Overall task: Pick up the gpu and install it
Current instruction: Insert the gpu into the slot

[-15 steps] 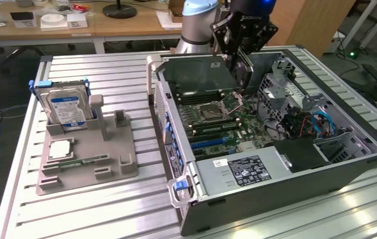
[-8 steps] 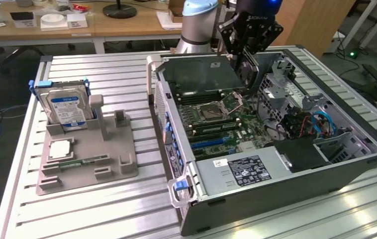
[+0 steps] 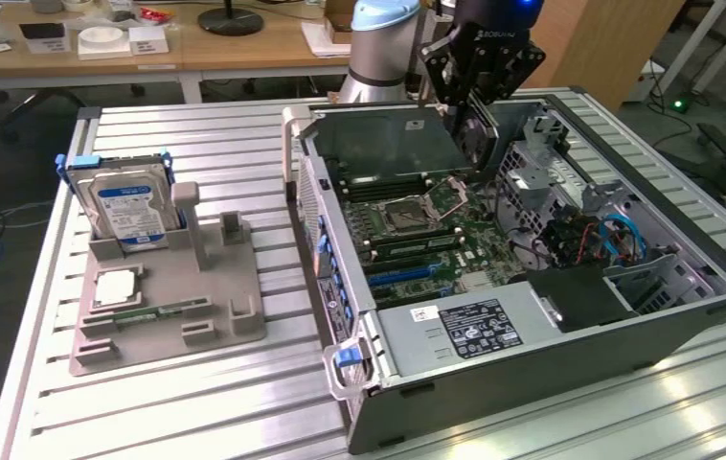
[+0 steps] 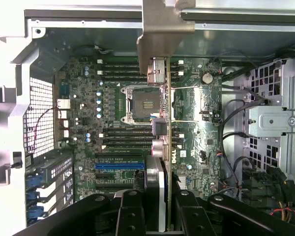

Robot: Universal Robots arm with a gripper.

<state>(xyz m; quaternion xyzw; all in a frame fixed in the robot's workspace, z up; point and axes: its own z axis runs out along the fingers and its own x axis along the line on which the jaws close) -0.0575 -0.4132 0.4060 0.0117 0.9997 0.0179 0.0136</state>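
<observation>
Your gripper (image 3: 472, 144) is clamped partway closed on the gpu (image 3: 382, 144), its fingers pinching the card's long edge. You have the card lifted over the open computer case (image 3: 669, 316), which lies on its side on the table (image 3: 184, 402). In the exterior view the gpu hangs as a dark flat panel above the far end of the case, its metal bracket toward the exterior view's left, and it is clear of the motherboard (image 3: 427, 240). In the wrist view you look down the gripper (image 4: 162, 216) along the gpu (image 4: 160, 129), seen edge-on and crossing over the processor socket (image 4: 143, 104) of the motherboard (image 4: 113, 142). It is not seated in any slot. To the exterior view's left, well apart from the case, the hard drive (image 3: 126, 206) stands upright in the grey holder (image 3: 210, 307).
</observation>
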